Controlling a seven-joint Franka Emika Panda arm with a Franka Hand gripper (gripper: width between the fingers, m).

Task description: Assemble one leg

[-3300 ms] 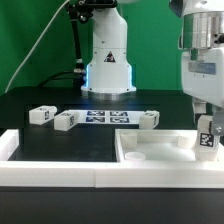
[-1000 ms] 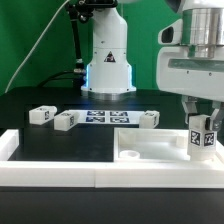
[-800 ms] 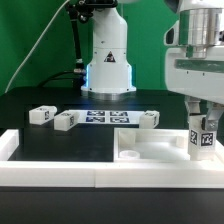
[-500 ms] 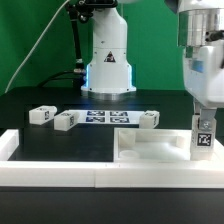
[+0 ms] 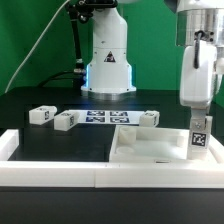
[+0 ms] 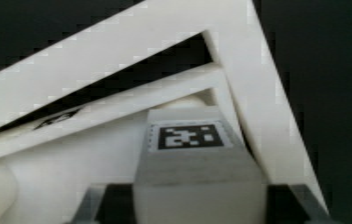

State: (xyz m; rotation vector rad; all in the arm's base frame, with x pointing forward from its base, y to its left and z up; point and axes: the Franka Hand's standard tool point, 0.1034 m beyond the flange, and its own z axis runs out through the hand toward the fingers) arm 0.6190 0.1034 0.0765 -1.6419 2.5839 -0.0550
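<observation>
My gripper (image 5: 198,112) is at the exterior view's right, shut on a leg (image 5: 200,136), a stubby white peg with a square tag. It holds the leg upright with its lower end at the right corner of the large flat white panel (image 5: 150,152). In the wrist view the leg (image 6: 192,150) sits between the dark fingers (image 6: 112,203), with the panel's edges (image 6: 244,80) beyond it. Three more legs lie on the black table: two at the left (image 5: 41,115) (image 5: 66,121) and one behind the panel (image 5: 148,119).
The marker board (image 5: 104,117) lies flat in the middle of the table in front of the robot base (image 5: 108,60). A low white wall (image 5: 60,172) runs along the table's front edge and up its left side.
The gripper has turned about its vertical axis with the leg in it, staying over the panel's right corner. The panel's near left edge has swung slightly. The loose legs have not moved.
</observation>
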